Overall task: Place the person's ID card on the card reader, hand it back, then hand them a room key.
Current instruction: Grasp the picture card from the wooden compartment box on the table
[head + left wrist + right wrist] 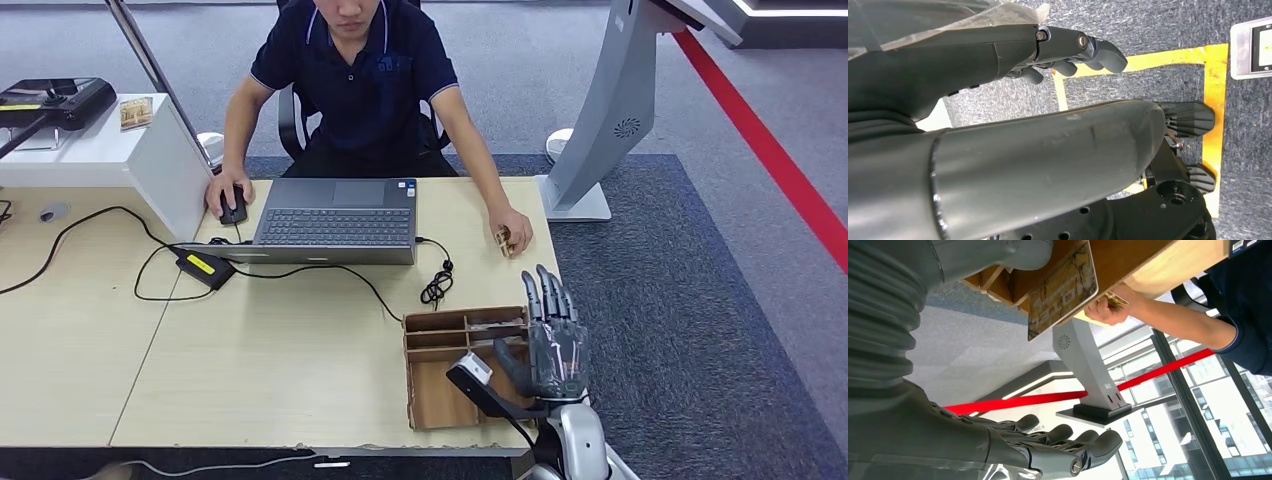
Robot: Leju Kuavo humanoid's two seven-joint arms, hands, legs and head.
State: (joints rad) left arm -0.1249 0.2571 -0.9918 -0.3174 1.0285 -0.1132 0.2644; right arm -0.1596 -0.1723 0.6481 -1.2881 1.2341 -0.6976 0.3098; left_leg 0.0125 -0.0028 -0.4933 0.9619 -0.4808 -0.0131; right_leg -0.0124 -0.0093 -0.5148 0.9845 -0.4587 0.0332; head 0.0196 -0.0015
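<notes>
My right hand (553,335) hovers over the right end of a wooden tray (432,395) at the table's near edge, fingers straight and apart, pointing toward the person, nothing between them. A wooden key card (1063,287) with printed letters stands in a slot of the tray (993,280), close to my thumb (998,252); whether they touch I cannot tell. The person's hand (512,232) rests on the table beyond my fingers and holds a small wooden card (504,240). A black card reader (55,100) sits on the white stand at far left. My left hand (1073,47) hangs over the floor, holding nothing.
A laptop (335,220) lies in front of the seated person, whose other hand is on a mouse (233,205). Black cables and a power brick (205,268) cross the table's left half. A grey kiosk stand (610,120) rises off the table's far right corner.
</notes>
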